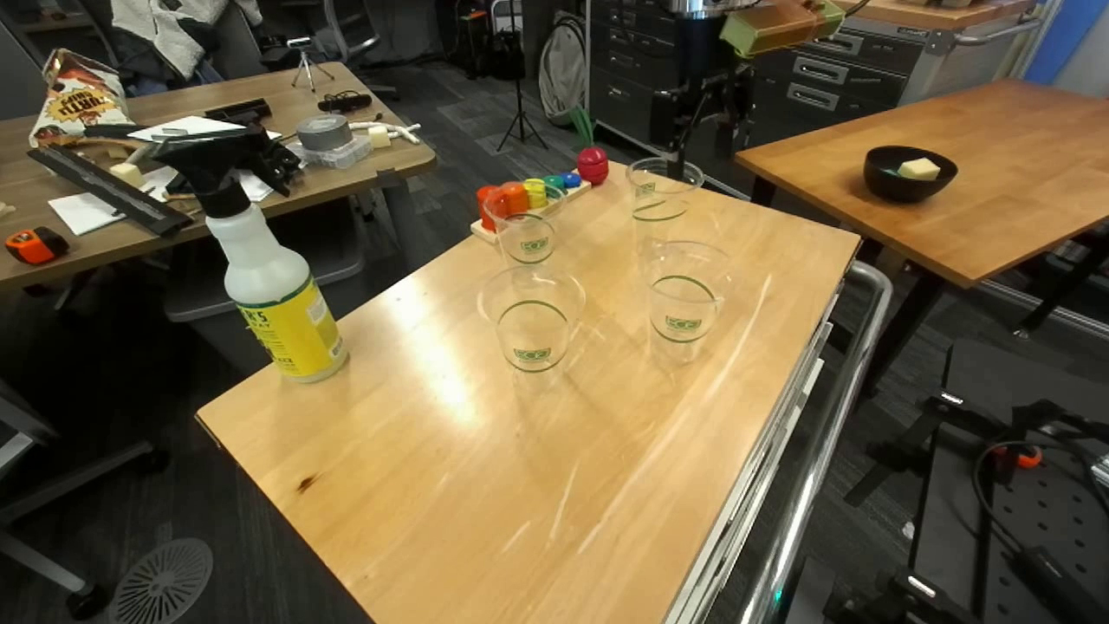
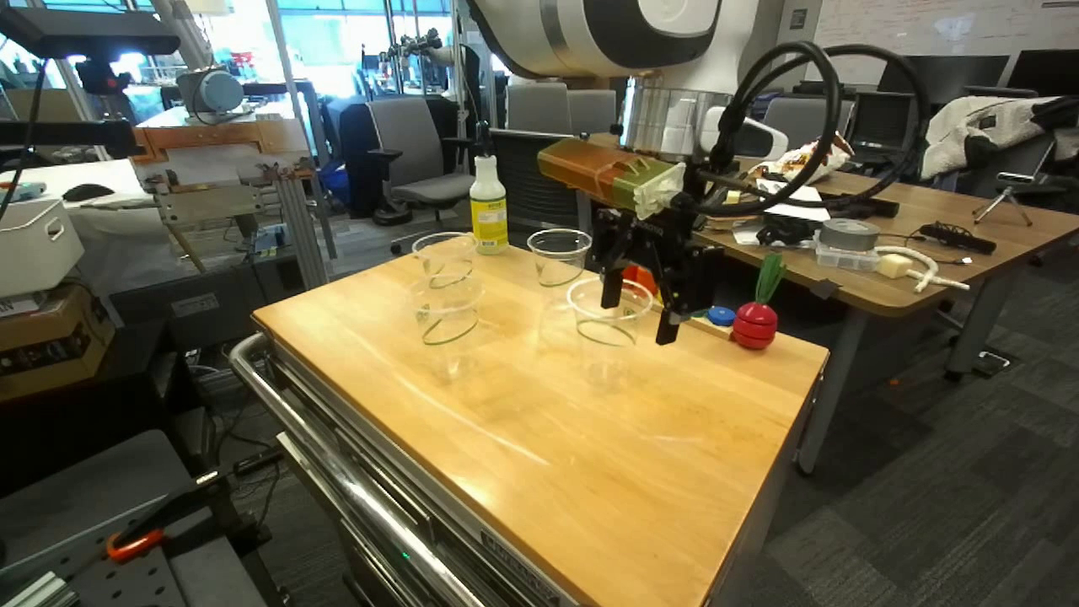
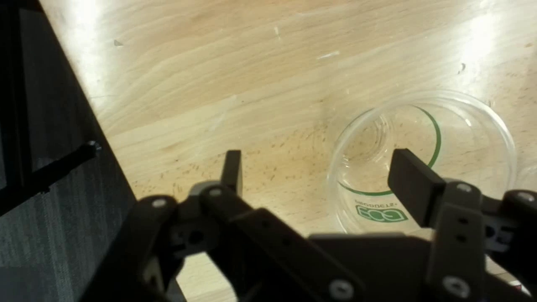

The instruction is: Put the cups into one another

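The fingers (image 3: 415,184) are spread apart, and nothing is gripped by them. Just under them, one cup (image 2: 605,341) is stood on its base. In the wrist view, one finger is seen over the mouth of this cup, and the other is held outside it, over the wooden counter (image 3: 268,105). The cup's side is left between the two, most likely so that it can be pinched there and lifted. Whether the inner finger is dipped in cannot be told for sure. A soft squeeze is probably needed, since a thin wall could be bent.

Out from the fingers, a second cup (image 1: 684,299) and a third cup (image 1: 528,232) are set, and the fourth cup (image 1: 531,321) is put farthest off. All are kept upright and apart, mouths up, so another cup could be dropped in. No cup is put inside another yet, so the job is judged to be just starting.

Near the fingers, a red toy (image 1: 593,166) and a row of coloured blocks (image 1: 535,192) are placed by the edge. Well away from them, a spray bottle (image 1: 282,299) is stood. The counter's top is shiny and scratched. Farther out, a black bowl (image 1: 888,186) is held by a side table (image 1: 1005,147), and another table (image 2: 1028,239) is covered with odds and ends. Dark carpet (image 2: 952,506) is laid below.
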Robot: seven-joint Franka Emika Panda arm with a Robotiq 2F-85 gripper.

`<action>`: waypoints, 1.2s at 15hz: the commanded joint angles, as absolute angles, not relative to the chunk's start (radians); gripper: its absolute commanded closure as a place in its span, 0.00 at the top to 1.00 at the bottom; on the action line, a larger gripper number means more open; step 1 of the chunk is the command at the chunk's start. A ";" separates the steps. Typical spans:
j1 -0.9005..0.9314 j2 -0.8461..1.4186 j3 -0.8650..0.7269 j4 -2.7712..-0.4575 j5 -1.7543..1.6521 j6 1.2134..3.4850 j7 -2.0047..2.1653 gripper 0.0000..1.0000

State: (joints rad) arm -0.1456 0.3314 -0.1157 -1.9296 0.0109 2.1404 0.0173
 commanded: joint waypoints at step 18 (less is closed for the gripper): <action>-0.196 0.300 -0.117 -1.885 0.147 2.040 -0.032 0.07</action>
